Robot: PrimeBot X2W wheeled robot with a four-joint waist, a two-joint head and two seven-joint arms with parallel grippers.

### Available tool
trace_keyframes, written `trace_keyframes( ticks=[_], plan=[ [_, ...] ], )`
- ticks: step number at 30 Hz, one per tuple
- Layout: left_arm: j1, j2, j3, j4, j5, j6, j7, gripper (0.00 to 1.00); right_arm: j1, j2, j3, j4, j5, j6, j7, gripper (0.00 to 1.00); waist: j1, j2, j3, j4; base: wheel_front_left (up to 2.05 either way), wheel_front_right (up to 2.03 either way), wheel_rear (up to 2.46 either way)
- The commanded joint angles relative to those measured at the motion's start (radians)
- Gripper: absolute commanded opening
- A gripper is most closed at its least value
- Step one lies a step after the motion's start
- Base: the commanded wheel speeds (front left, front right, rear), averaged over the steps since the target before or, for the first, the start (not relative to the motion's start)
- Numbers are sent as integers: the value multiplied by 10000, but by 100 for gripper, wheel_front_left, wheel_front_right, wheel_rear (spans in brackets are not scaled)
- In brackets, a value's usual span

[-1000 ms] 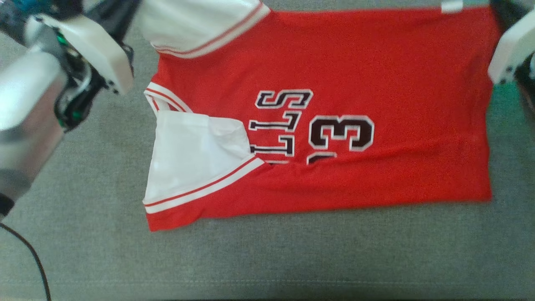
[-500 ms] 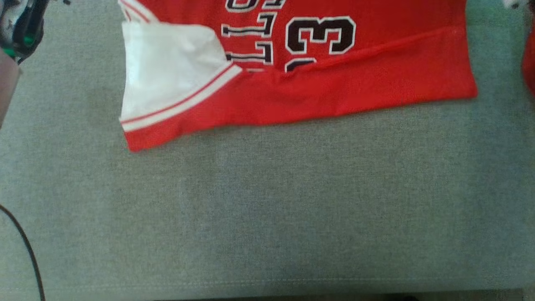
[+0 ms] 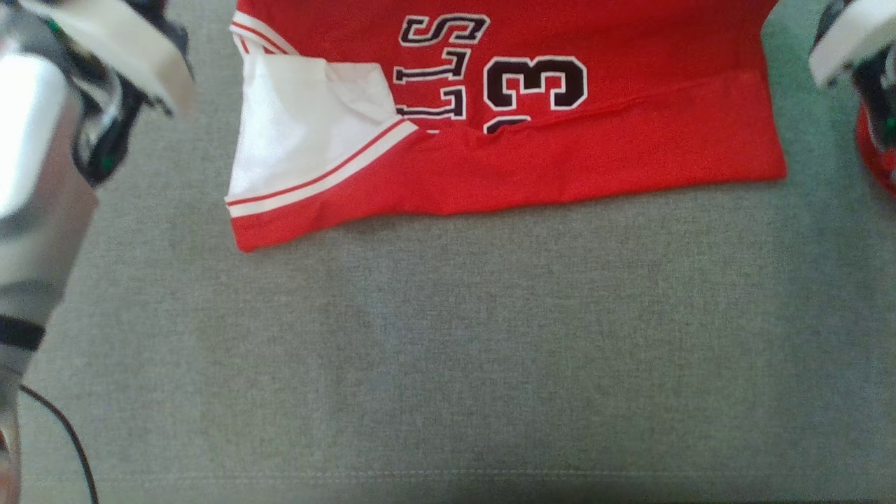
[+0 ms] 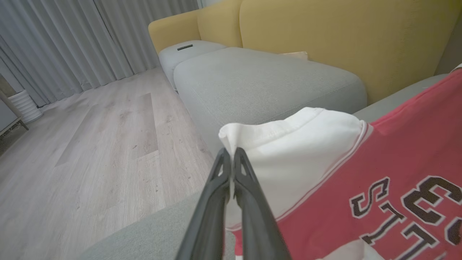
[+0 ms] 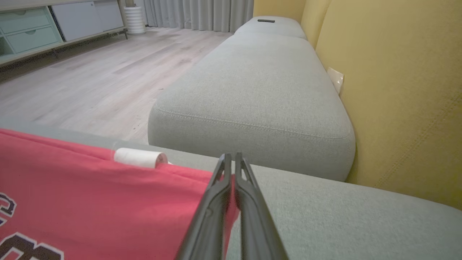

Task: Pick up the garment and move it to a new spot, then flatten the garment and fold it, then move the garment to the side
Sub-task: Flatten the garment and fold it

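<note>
Red-bodied, white-sleeved garment (image 3: 560, 161) at twelve o'clock in the head view, near edge flat on the grey cushion (image 3: 448, 350). Pinches its white sleeve edge toward ten o'clock with the left gripper (image 4: 231, 155), fingers tight together, and its red hem corner toward two o'clock with the right gripper (image 5: 231, 159), equally clamped.

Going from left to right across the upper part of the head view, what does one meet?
Left forearm, white sleeve of the jersey, black letters, number 3, right arm's white casing.
</note>
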Motion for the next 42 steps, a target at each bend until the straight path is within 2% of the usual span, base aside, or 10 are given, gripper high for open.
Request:
trace_keyframes(
  ticks=[1, 10, 16, 24, 29, 37, 38, 39, 42],
  plan=[
    [-205, 494, 419, -309, 94, -31, -50, 0, 279, -251, 151, -355, 217, 65, 23, 0, 0, -1, -258, 74, 0, 0, 0],
    [1079, 766, -202, -821, -1, -137, -51, 0, 1494, -1255, 1334, -1042, 1579, 65, 739, 0, 0, -1, -1173, 240, 0, 0, 0],
    [1964, 1339, -1640, -1399, -769, -141, 417, 0, 2438, -2027, 2417, -1660, 2679, 65, 1718, 0, 0, -1, -1621, 410, 0, 0, 0],
    [2567, 2078, -3161, -2165, -1880, -142, 1158, 0, 2993, -2714, 3166, -2073, 3561, 65, 2884, 0, 0, -1, -1870, 460, 0, 0, 0],
    [2681, 2074, -3644, -2077, -2100, -143, 1213, 0, 3157, -2899, 3421, -2267, 4031, 65, 3566, 0, 0, -1, -1891, 405, 0, 0, 0],
    [2689, 1672, -3990, -1226, -2372, -143, 906, 0, 3281, -2975, 3669, -2465, 4481, 65, 4374, 0, 0, -1, -1851, 242, 0, 0, 0],
    [2690, 1630, -4053, -1147, -2376, -143, 869, 45, 3285, -2942, 3620, -2405, 4530, 65, 4375, 80, 0, -1, -1865, 220, 0, 0, 0],
    [2689, 1591, -4091, -1063, -2372, -143, 808, 100, 3311, -2879, 3565, -2342, 4624, 65, 4406, 100, 0, -1, -1891, 201, 0, 0, 0],
    [2685, 1447, -3947, -767, -2339, 10, 439, 100, 3351, -2767, 3444, -2204, 4739, 65, 4446, 100, 0, -1, -2049, 136, 0, 0, 0]
  ],
)
